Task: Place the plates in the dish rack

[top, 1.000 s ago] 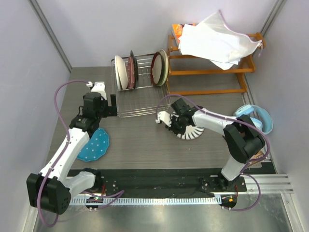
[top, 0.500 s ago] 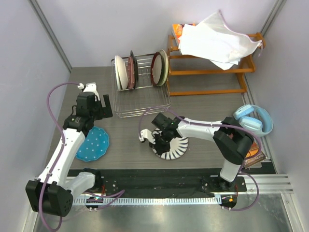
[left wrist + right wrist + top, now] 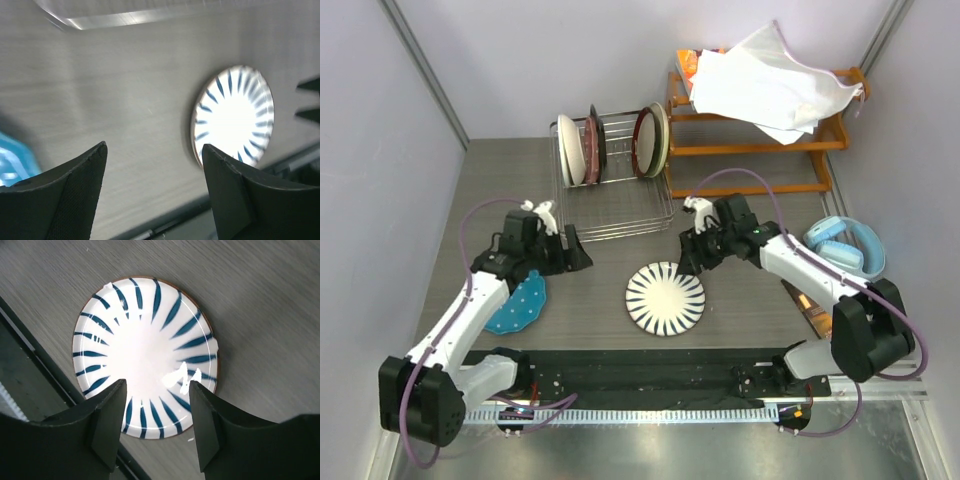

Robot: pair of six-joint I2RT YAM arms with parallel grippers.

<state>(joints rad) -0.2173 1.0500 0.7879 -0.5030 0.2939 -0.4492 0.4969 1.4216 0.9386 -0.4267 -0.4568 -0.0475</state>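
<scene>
The white plate with dark radial stripes (image 3: 665,298) lies flat on the table, free of both grippers. My right gripper (image 3: 688,262) hangs open just above its far right edge; in the right wrist view the striped plate (image 3: 145,355) lies below the open gripper (image 3: 157,407). My left gripper (image 3: 576,256) is open to the plate's left, and the striped plate (image 3: 232,115) shows beyond its right finger (image 3: 235,190). The blue dotted plate (image 3: 515,305) lies flat under the left arm. The wire dish rack (image 3: 620,215) holds upright plates at left (image 3: 575,150) and right (image 3: 650,140).
An orange wooden rack (image 3: 760,150) draped with a white cloth (image 3: 770,80) stands at the back right. Blue headphones (image 3: 845,245) lie at the right edge. A black strip (image 3: 660,365) runs along the near edge.
The right gripper opened, left the striped plate flat on the table and drew back to the right. The left arm swung down and right toward the plate, its jaws narrowing a little.
</scene>
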